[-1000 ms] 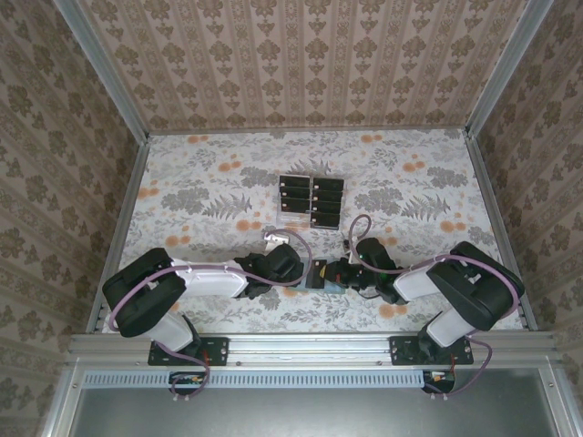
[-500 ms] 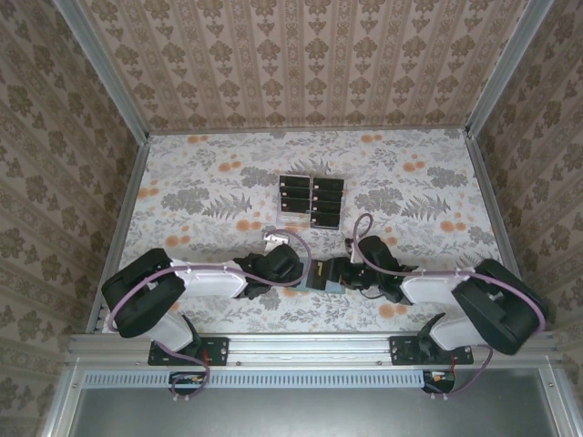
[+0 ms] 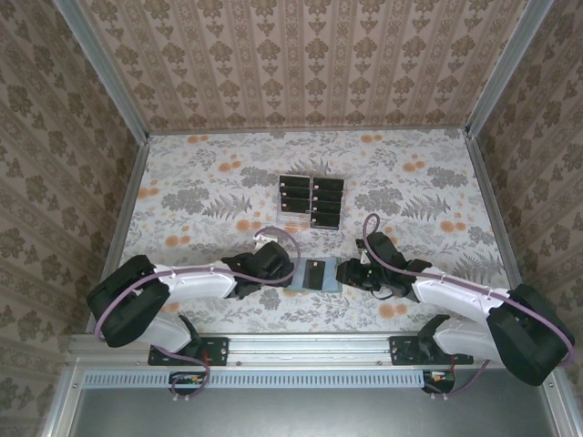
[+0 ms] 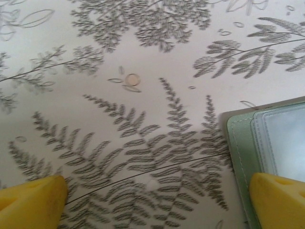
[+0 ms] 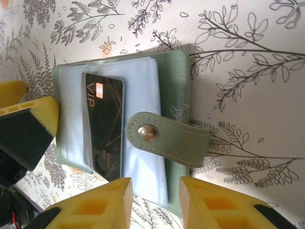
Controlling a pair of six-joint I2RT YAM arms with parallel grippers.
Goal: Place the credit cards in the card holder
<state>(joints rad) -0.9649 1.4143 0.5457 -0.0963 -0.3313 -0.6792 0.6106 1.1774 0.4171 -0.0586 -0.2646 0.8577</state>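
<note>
While the left hand point(image 4: 155, 205) sits wide open w/ nothing in it, one yellow finger point(image 4: 31, 200) is over bare counter point(image 4: 143, 57) and the other is at the corner of the holder point(image 4: 240, 143); whether that tip touches the green edge, can't tell. From the top cam the left hand point(image 3: 290, 276) is just beside the holder's point(image 3: 333, 277) left side and the right hand point(image 3: 351, 273) just beside its right side, both arms reaching low toward the ctr of the near half of the counter point(image 3: 200, 182). Holder lies flat and opened out, clear sleeves up, strap point(image 5: 176, 140) w/ metal snap point(image 5: 147, 133) folded across the sleeves. One black card point(image 5: 105, 129), marked VIP, lies lengthwise on the sleeves, its one side just beside the strap's rounded end; a sleeve edge seems to overlap its far side, but how far it's tucked in, can't tell. Same card point(image 3: 314, 273) shows as a dark patch on the holder from above. Right hand point(image 5: 156, 202) is only slightly open, a narrow gap btwn the fingers, nothing gripped; its tips are at the holder's near edge. A left-hand finger point(image 5: 24, 119) shows at the opposite edge. Remaining cards point(image 3: 314, 202) stand in two columns farther back, approx. mid-counter, well apart from the holder and both hands.
</note>
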